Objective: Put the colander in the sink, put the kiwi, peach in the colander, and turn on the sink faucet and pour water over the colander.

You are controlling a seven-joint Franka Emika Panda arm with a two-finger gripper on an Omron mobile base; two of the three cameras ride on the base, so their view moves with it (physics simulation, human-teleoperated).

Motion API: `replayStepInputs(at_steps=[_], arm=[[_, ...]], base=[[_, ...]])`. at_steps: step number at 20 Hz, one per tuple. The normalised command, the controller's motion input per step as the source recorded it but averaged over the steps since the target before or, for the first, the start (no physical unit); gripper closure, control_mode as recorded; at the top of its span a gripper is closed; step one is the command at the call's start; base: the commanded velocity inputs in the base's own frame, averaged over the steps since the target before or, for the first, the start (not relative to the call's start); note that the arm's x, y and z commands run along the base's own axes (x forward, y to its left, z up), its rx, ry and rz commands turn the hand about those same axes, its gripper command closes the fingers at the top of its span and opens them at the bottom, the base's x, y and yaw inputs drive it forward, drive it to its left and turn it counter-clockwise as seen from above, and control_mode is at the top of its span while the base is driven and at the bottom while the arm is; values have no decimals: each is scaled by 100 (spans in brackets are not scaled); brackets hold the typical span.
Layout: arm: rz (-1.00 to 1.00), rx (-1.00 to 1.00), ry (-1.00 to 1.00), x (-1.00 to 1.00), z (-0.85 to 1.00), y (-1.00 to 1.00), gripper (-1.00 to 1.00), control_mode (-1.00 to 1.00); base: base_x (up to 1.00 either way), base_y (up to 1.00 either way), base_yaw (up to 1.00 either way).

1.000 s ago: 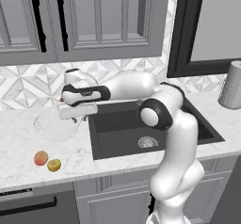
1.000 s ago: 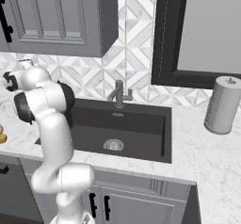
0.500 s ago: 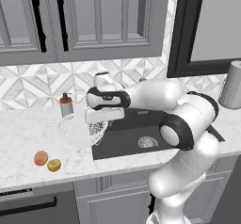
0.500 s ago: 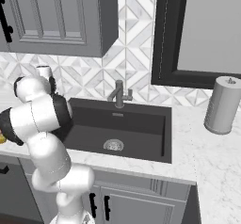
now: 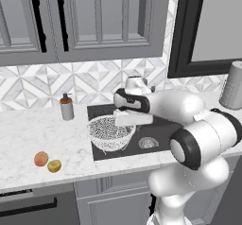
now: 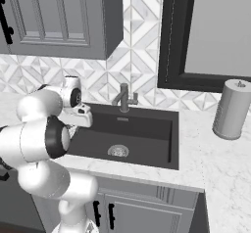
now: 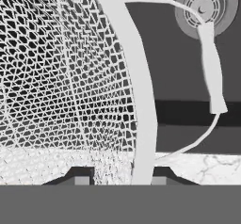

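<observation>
I hold the colander [image 5: 110, 132] by its rim; the gripper [image 7: 121, 173] is clamped on this rim, one finger inside the mesh and one outside. The bowl hangs over the left edge of the sink [image 5: 163, 133], partly above the counter [image 5: 33, 134], not yet inside. To do this step well, I think I must carry it more to the right, toward the drain [image 7: 205, 5], then lower it level until it sits on the dark floor, and only then let go. The side handle [image 7: 212, 77] points to the drain, so it should not catch the edge. The soap bottle [image 5: 67, 108] stands near behind on the left. The faucet [image 6: 124, 98] is at the back, apart. The peach [image 5: 41, 159] and kiwi [image 5: 54, 166] wait on the counter, just beside each other.
</observation>
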Motion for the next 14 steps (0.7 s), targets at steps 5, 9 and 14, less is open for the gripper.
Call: replayStepInputs(at_steps=[5, 9, 14], arm=[[-3, 1, 9, 0, 1, -100, 100, -100], [0, 1, 4, 2, 0, -100, 100, -100], [0, 6, 0, 25, 0, -100, 100, -100]], base=[[0, 0, 0], [0, 0, 0], [0, 0, 0]])
